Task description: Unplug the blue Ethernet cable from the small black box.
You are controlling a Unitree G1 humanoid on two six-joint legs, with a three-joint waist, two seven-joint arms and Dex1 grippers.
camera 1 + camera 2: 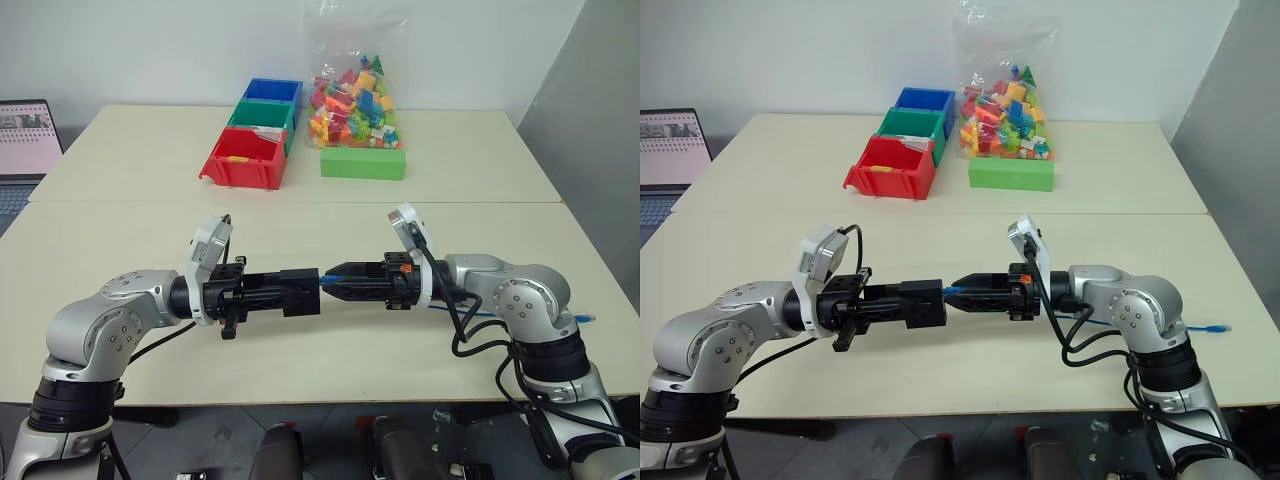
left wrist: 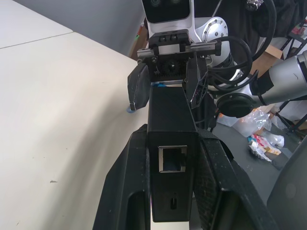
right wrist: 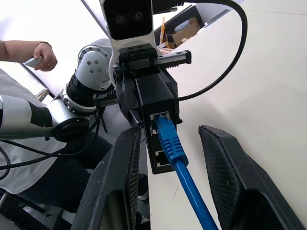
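- Blue Ethernet cable is still sitting plugged into the small black box, above the bench.
- Left pincer is clamping the box tight.
- Right pincer is hanging partly open around the plug, fingers not touching it.

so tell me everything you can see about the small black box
The small black box is a matte black rectangular block, plastic by the look, held level above the table, clamped between the fingers of the left tool. The end facing the right tool has two stacked ports; the blue Ethernet cable is plugged into the upper one. The opposite end shows an empty square port above a small slot.
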